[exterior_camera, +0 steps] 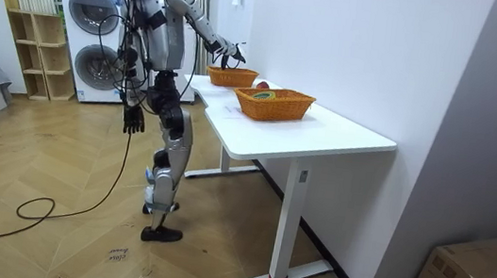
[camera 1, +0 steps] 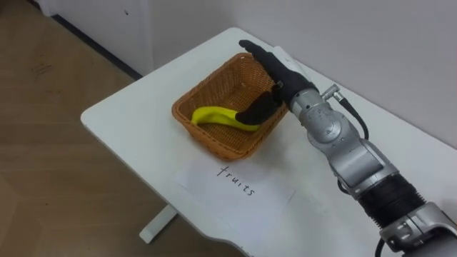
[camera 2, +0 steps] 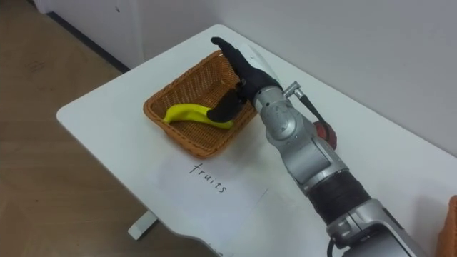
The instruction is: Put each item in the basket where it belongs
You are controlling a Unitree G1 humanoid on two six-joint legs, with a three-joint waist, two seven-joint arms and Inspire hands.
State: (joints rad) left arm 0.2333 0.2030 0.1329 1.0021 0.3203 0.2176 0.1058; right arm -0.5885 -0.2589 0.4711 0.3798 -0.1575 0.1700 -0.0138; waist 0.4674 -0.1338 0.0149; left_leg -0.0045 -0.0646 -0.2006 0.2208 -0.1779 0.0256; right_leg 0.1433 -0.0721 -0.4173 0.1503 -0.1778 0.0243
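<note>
A yellow banana (camera 1: 214, 116) lies inside the wicker fruit basket (camera 1: 202, 91) near the table's far corner. My right hand (camera 1: 280, 71) hovers open over the basket's right rim, fingers stretched towards the wall, thumb pointing down at the banana's right end. I cannot tell whether the thumb touches it. In the room view I stand at the table's far end, right arm stretched to that basket (exterior_camera: 231, 76), while my left hand (exterior_camera: 134, 120) hangs relaxed by my hip. A second wicker basket (exterior_camera: 275, 102) stands further along the table.
A white sheet with a handwritten label (camera 1: 235, 182) lies just in front of the fruit basket on the white table (camera 1: 128, 118). A small red object (camera 2: 325, 133) sits behind my right forearm. Wooden floor lies beyond the table's left edge.
</note>
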